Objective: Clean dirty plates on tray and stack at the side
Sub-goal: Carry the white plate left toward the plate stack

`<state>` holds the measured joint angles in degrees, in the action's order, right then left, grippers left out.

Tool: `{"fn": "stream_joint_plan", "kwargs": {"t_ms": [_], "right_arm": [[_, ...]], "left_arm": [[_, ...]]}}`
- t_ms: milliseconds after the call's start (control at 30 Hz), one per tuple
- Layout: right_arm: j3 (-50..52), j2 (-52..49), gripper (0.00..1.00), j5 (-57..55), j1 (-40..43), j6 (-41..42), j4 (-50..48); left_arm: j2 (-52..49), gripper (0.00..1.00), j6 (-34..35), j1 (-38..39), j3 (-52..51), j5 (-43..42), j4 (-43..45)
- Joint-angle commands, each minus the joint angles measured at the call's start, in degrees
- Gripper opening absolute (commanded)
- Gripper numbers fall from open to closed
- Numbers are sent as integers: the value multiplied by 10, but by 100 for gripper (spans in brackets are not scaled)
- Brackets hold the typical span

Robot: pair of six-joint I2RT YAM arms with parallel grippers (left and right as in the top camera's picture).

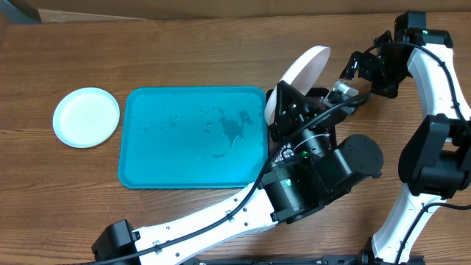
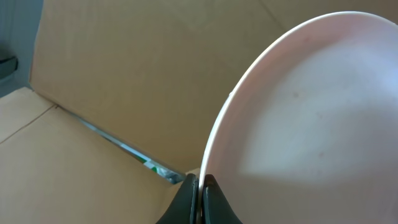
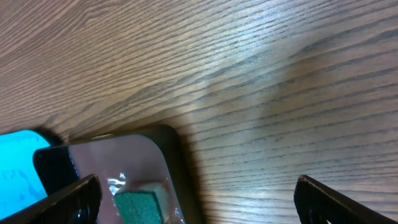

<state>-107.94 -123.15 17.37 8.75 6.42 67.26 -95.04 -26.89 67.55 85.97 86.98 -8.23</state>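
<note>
White plate is pinched at its rim between the closed fingers of the left gripper, a grip the left wrist view shows. Overhead, it stands tilted in the air just past the right end of the wet tray. The right gripper is spread wide and holds nothing. Its wrist view shows the black tray and green sponge below. A white plate lies on the tabletop left of the tray.

Glossy black tray and green sponge: cut off by the right wrist view's lower edge (overhead, the left arm hides most). Round white plate: cropped at right, left wrist view.
</note>
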Motion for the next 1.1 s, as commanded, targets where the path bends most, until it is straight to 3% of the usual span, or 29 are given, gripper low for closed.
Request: {"fn": "stream_joint_plan", "kwargs": {"t_ms": [0,233,333,600,900,1067], "right_arm": [[-8,15,100,0,0,3,-2],[-8,15,100,0,0,3,-2],[-8,15,100,0,0,3,-2],[-8,15,100,0,0,3,-2],[-8,15,100,0,0,3,-2],[-8,15,100,0,0,3,-2]], "left_arm": [[10,4,68,6,11,19,-10],[10,4,134,7,4,13,-12],[10,4,176,7,-4,-39,-58],[2,4,341,-4,-9,-352,-265],[3,4,455,-81,-9,-540,-296],[3,4,495,-196,-9,-756,-299]]}}
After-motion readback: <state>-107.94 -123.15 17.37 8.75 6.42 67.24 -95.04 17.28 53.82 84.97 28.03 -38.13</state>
